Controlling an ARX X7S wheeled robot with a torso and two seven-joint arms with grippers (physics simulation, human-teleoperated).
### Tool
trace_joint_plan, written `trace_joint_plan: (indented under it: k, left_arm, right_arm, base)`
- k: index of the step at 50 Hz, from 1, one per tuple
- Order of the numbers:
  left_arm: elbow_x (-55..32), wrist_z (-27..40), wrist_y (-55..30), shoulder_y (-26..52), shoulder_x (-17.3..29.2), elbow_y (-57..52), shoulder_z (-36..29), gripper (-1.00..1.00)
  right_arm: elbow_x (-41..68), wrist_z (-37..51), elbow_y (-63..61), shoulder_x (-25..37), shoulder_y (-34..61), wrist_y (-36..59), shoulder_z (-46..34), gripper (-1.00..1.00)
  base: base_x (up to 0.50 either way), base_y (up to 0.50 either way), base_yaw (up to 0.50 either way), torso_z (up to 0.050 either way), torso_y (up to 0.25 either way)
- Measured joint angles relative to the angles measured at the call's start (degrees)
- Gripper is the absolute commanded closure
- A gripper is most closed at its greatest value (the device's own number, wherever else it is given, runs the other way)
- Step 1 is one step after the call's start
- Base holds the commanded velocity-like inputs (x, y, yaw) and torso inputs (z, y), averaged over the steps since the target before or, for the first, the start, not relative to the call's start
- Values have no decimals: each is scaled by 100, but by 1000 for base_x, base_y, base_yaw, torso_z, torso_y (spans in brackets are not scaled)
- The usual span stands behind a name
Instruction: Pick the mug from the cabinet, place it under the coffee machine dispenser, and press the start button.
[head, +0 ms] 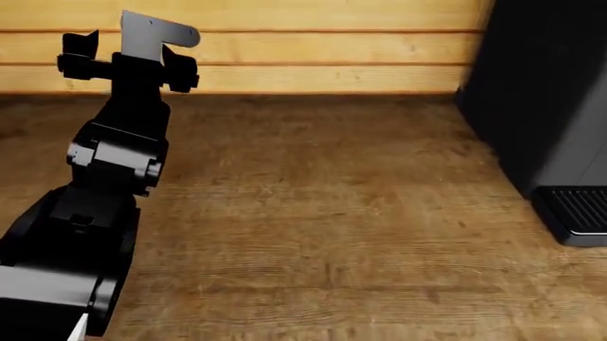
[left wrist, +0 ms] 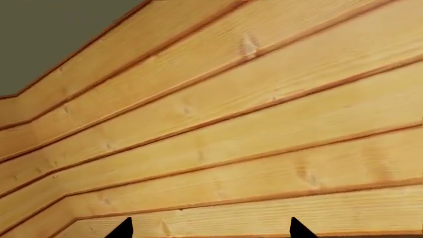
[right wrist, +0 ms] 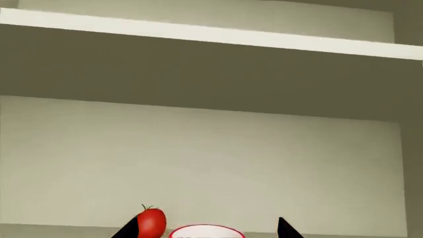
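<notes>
Mug [right wrist: 206, 231] sits on the cabinet shelf between the right gripper [right wrist: 206, 230] tips, jaws wide, tomato [right wrist: 151, 221] close at its nine o'clock, so ease straight in, stay centred and avoid nudging that tomato.

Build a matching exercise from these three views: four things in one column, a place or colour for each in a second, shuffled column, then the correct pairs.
Things
1. mug
2. tomato
3. coffee machine
4. left gripper

Descriptions
A. dark grey box at the head view's right edge, ribbed drip tray at its foot
B. round and red with a green stem
C. only a red rim around a white inside shows, between the right gripper's fingertips
D. faces a wooden plank wall

Pairs: 1-C, 2-B, 3-A, 4-D
</notes>
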State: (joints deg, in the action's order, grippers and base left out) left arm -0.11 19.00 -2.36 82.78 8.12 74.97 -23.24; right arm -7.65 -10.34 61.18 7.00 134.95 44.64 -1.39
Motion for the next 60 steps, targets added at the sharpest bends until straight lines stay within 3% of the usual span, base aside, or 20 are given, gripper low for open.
trace_joint_plan:
  k: [20, 44, 45, 60]
  left_arm:
    - [4, -23, 36, 31, -13, 2, 25, -100]
    - [-3, -73, 111, 30, -27, 3, 75, -100]
    - [-3, -77, 114, 32, -30, 3, 77, -100]
    - [-10, -157, 167, 70, -67, 1, 126, -100]
  right_arm:
    - [358, 142, 893, 54, -19, 227, 235, -100]
    - [432, 275, 1291, 116, -352, -301, 8, -100]
    - [436, 270, 1284, 116, -374, -348, 1, 100]
    - [556, 368, 1213, 115, -593, -851, -173, 100]
  base:
    - [75, 0, 0, 0, 1]
    - [0, 0, 0, 0, 0]
    - [0, 0, 0, 0, 0]
    - [1, 0, 0, 0, 0]
